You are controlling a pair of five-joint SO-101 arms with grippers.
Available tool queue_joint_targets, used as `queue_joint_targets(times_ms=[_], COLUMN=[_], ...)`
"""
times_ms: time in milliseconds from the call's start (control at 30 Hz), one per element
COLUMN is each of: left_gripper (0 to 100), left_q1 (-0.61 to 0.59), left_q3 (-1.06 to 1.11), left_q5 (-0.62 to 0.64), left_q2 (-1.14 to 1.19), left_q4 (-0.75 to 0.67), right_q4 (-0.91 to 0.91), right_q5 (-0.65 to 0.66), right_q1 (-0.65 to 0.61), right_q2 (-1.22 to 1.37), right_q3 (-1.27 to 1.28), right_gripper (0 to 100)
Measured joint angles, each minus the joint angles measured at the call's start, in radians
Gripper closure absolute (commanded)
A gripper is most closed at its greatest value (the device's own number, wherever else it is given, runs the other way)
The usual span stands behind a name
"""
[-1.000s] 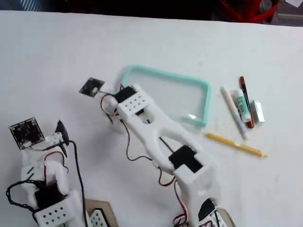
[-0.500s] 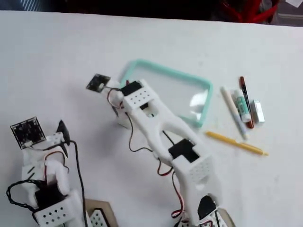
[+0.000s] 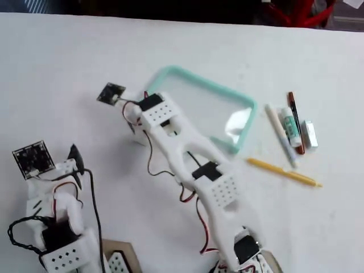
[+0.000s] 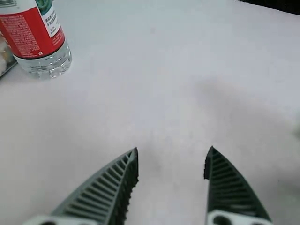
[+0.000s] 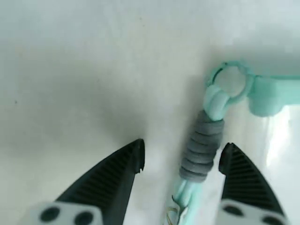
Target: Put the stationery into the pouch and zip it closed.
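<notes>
The right arm (image 3: 193,165) reaches forward and leftward from its base at the near edge, its upper arm and forearm lying in almost one long line. The wrist is bent downward at the far end, and the camera board (image 3: 110,93) sticks out beyond it. The right gripper (image 5: 185,152) has its two dark ribbed fingers (image 5: 117,178) parted in a wide V. The left arm (image 3: 57,222) sits folded close over its base at the near left. The left gripper (image 4: 171,157) is likewise spread, with a clear gap between its tips.
</notes>
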Motion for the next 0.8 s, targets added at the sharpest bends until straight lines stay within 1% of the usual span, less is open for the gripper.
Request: queue_joint_targets(times_ms=[133, 167, 367, 433, 500, 633, 733, 800], left_gripper=[77, 77, 77, 77, 77, 76, 71, 68], left_q1=[0.0, 0.0, 0.0, 0.0, 0.0, 0.0, 0.028, 0.063], left_q3=[0.0, 0.0, 0.0, 0.0, 0.0, 0.0, 0.0, 0.0], left_q5=[0.0, 0.0, 0.0, 0.0, 0.0, 0.0, 0.0, 0.0], left_q2=[0.0, 0.0, 0.0, 0.0, 0.0, 0.0, 0.0, 0.0], left_q4=[0.0, 0.0, 0.0, 0.0, 0.0, 0.0, 0.006, 0.038], right_q4=[0.002, 0.002, 0.015, 0.02, 0.038, 0.081, 0.175, 0.252], right_q5=[0.002, 0.002, 0.002, 0.0, -0.002, -0.002, -0.002, -0.002], right_q1=[-0.006, -0.006, -0.006, -0.003, -0.003, 0.008, 0.011, 0.011], right_q2=[0.051, 0.057, 0.069, 0.069, 0.072, 0.074, 0.055, 0.015], right_q3=[-0.052, -0.06, -0.089, -0.1, -0.107, -0.129, -0.186, -0.245], right_gripper=[74.1, 75.7, 98.5, 96.8, 98.3, 98.1, 98.1, 98.1])
